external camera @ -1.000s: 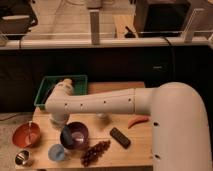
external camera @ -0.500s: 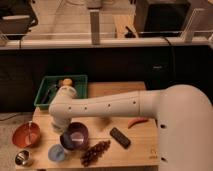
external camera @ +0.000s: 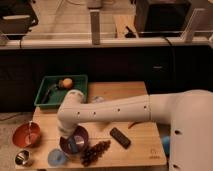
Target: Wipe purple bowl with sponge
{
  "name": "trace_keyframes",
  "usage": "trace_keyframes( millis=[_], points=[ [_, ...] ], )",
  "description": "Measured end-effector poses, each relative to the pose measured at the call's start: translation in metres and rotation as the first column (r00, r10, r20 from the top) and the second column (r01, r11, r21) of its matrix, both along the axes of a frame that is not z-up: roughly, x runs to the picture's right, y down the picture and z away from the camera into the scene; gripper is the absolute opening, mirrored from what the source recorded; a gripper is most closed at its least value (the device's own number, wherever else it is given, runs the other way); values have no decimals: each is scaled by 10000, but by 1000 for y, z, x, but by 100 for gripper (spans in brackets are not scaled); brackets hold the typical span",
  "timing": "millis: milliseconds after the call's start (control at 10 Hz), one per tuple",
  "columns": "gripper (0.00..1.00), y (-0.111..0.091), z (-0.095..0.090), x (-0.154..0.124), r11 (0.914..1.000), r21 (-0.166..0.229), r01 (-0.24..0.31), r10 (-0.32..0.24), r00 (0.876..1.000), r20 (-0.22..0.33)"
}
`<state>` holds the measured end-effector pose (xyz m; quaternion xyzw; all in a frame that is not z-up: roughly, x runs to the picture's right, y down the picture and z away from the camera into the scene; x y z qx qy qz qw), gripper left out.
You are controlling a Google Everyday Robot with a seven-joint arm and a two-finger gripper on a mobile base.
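Lowered since the earlier frames, the white robot arm (external camera: pixel 107 111) is now bent over the round dark purple bowl (external camera: pixel 85 138), which stands at the front of the wooden table (external camera: pixel 142 150) between the orange-red bowl (external camera: pixel 26 134) and a bunch of dark grapes (external camera: pixel 95 150). The gripper (external camera: pixel 69 135) is placed at the purple bowl's left rim; whether it is spread or closed cannot be told. The small bluish shape seen over the purple bowl is the gripper itself.
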<state>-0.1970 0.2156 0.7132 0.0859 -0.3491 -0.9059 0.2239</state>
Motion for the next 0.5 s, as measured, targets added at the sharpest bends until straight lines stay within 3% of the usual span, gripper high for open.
trace_keyframes(
  millis=[200, 500],
  points=[
    [0, -3, 3, 11, 9999, 134, -105, 106, 9999, -130],
    [0, -23, 18, 21, 9989, 438, -139, 154, 9993, -347]
  ],
)
